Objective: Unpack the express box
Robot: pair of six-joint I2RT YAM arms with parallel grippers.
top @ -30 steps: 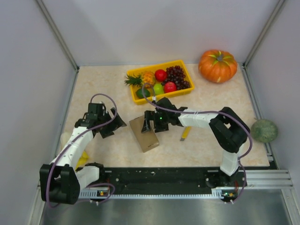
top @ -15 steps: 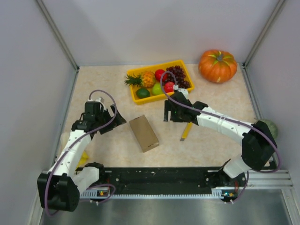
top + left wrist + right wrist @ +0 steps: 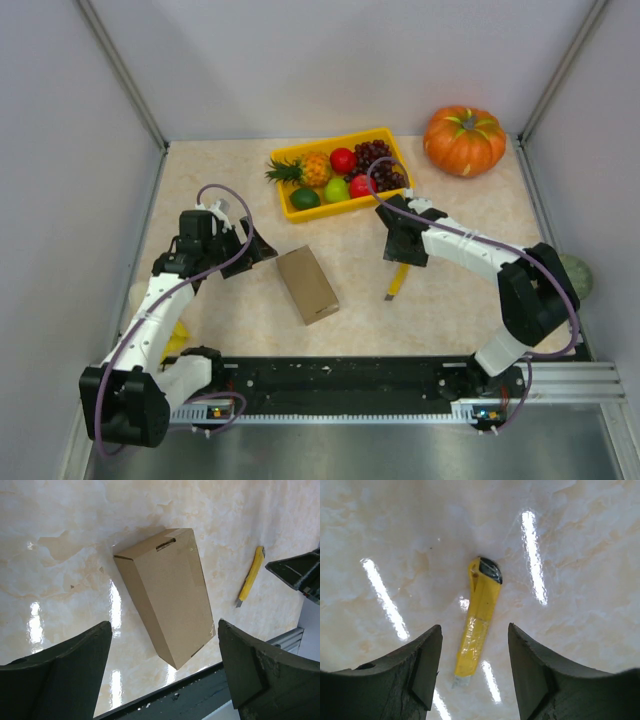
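Mid-table, the express box (image 3: 307, 285) lies flat and closed, long axis slanted. Left gripper (image 3: 256, 248) hangs just left of the box's far end, apart from it, jaws spread wide and empty; the left wrist view frames the box between its fingers. Right gripper (image 3: 475, 629) hovers over a yellow utility knife (image 3: 481, 611) lying on the tabletop right of the box, jaws wide, not closed on it.
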